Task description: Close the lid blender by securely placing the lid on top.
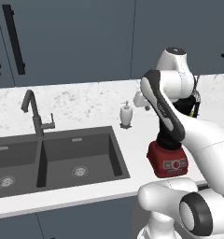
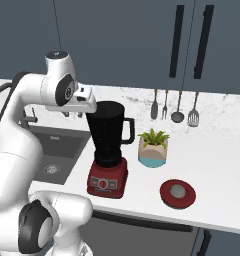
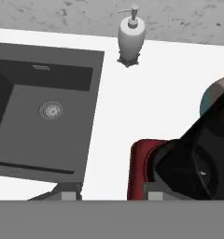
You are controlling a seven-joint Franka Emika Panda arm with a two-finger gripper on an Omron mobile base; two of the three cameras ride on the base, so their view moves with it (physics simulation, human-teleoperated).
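The blender point(image 2: 108, 137) stands near the counter's front edge, its dark tapered jar open at the top on a boxy red base point(image 2: 108, 181). In the left base view my arm covers the jar and leaves the red base point(image 1: 167, 161) showing. The lid point(image 2: 177, 193), a flat red disc with a grey knob, lies on the counter to the right of the blender, apart from it. My gripper point(image 2: 76, 113) hangs beside the jar's upper left, above the counter. In the hand view the gripper point(image 3: 111, 193) is open, holding nothing, with the jar point(image 3: 198, 163) at lower right.
A dark double sink point(image 1: 62, 158) with a faucet point(image 1: 34, 114) lies left of the blender. A white soap dispenser point(image 1: 126, 114) stands by the back wall. A small potted plant point(image 2: 153, 147) sits behind the lid, and utensils point(image 2: 174, 105) hang on the wall.
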